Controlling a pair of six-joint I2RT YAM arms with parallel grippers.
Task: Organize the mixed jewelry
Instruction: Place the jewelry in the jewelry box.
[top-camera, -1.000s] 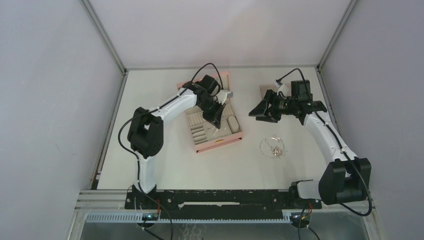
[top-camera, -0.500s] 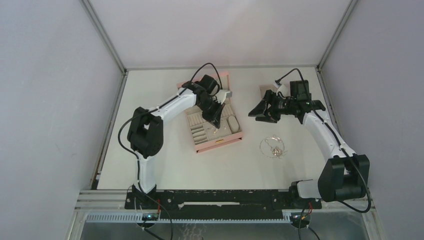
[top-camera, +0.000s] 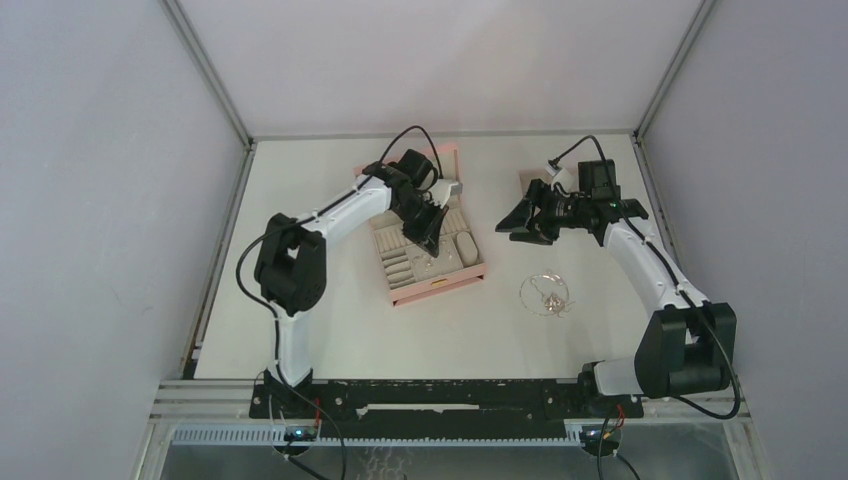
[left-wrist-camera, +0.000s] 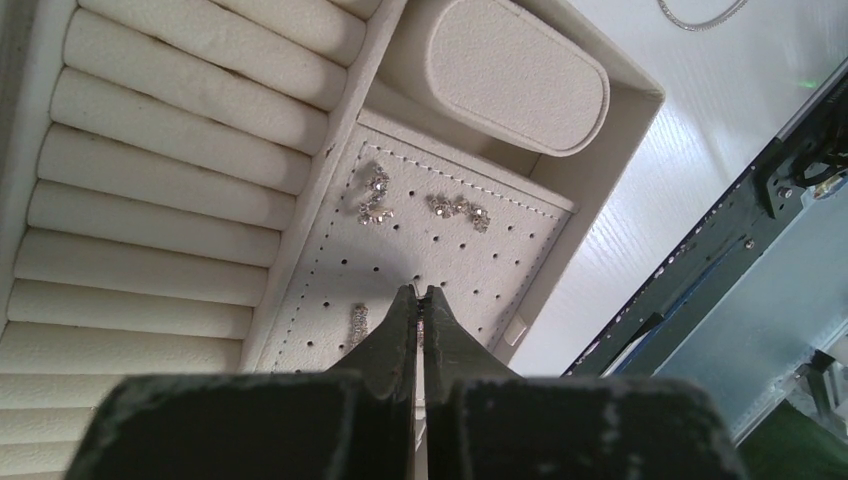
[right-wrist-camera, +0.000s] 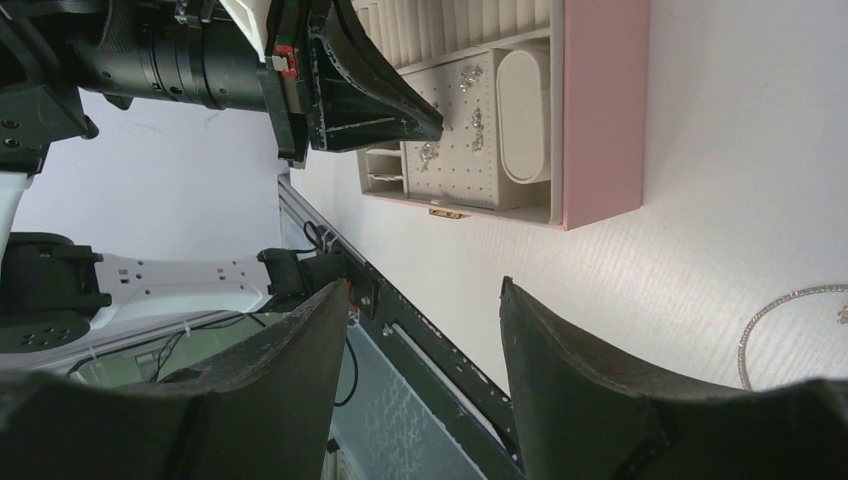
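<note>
The pink box (top-camera: 441, 285) lies open, and my left gripper (top-camera: 430, 243) hangs over its perforated earring panel (left-wrist-camera: 470, 255). In the left wrist view the left gripper (left-wrist-camera: 420, 292) is shut, with a tiny silver earring pinched at its tips, its pin just above the panel. Three sparkling earrings (left-wrist-camera: 375, 195) (left-wrist-camera: 458, 208) (left-wrist-camera: 359, 322) sit on that panel. The thin chain necklace (top-camera: 545, 292) lies looped on the table with small silver bits (top-camera: 553, 301) inside it; its arc (right-wrist-camera: 790, 320) shows in the right wrist view. My right gripper (top-camera: 517, 228) (right-wrist-camera: 422, 285) hovers open and empty, right of the box.
Rows of beige ring rolls (left-wrist-camera: 170, 160) fill the box's left side and an oval pillow (left-wrist-camera: 510, 75) lies beyond the panel. The box's pink wall (right-wrist-camera: 600, 120) faces my right gripper. Grey walls close the table in at the back and sides.
The right gripper has drifted slightly towards the box, still open. The left gripper has stayed shut over the panel, barely moving.
</note>
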